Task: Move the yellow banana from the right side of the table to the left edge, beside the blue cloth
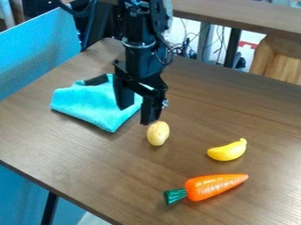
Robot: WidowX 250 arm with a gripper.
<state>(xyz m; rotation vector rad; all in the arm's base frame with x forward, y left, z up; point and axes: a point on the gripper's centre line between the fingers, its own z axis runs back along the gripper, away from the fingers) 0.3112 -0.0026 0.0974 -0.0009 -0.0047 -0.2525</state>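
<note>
While the brown wooden table [117,169] runs through most of the view, its near part bears a glossy orange carrot [217,184] with a ridged body and a dark green top, lying aslant with the tip pointing right. Beyond it lies a smooth yellow banana [225,152], short and plump, its stem end up and to the right. Farther left is a pale yellow, potato-like piece [158,134], oval and slightly mottled, with its long side running away from the camera. It lies just beside the lower finger of the black gripper [136,115] in the view; whether they touch is hard to make out. The gripper's two fingers stand wide apart, with nothing gripped between them. Behind and left of it, a bright turquoise cloth [88,103] lies folded, soft and matte, its right part partly hidden by the gripper. A small black object [97,80] sits at the cloth's far edge, too indistinct to name. Past the table's far edge are tangled dark cables [191,50], partly covered by the arm.
</note>
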